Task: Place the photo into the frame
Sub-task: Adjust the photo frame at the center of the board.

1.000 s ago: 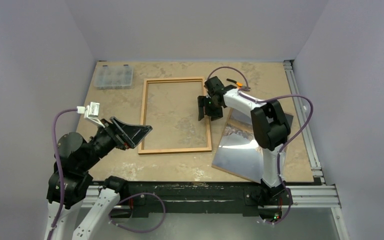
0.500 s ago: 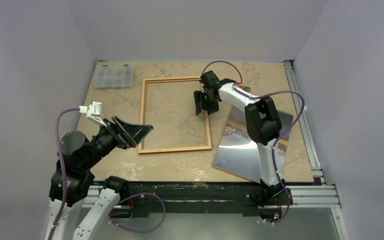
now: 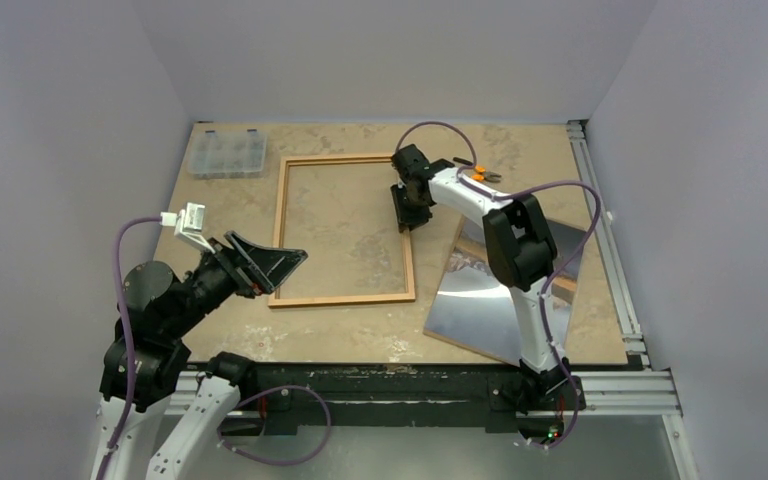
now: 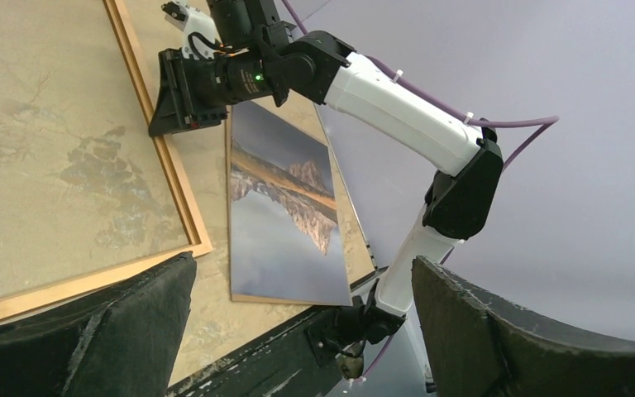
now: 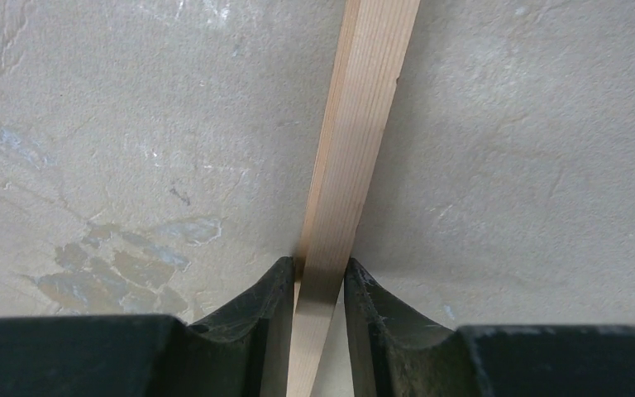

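The right gripper (image 5: pixel 318 273) is clenched on the large thin picture frame of light orange-brown wood (image 5: pixel 364 124). One narrow rail runs straight between its dark pads (image 5: pixel 269 302), and both look pressed against the wood. That is a single pinch on a slim moulding, so I judge the main risk to be the frame pivoting about the jaws as it is dragged. The far corners would then swing off line and the rail would creep out of the grip. A twist of the wrist could also lever the thin rail and strain a corner joint.

The left gripper (image 3: pixel 265 262) hangs spread wide with nothing between its fingers, high above the frame's near-left rail. If the frame slides further that way, it should pass well below those fingers.

The large glossy rectangular print of a mountain mirrored in a lake (image 3: pixel 480 300) lies face up on the table (image 3: pixel 360 340). It sits on the outer side of the right jaws, nearer the arm bases, apart from the frame and partly under the right arm's links. In the left wrist view it shows in the gap between the left jaws. Glare on its surface suggests it will be slick to pick up.

Against the earlier top views, the right gripper has moved away from the bases and towards the left arm. The frame has come with it, widening its gap from the print. The print and the left arm have not shifted
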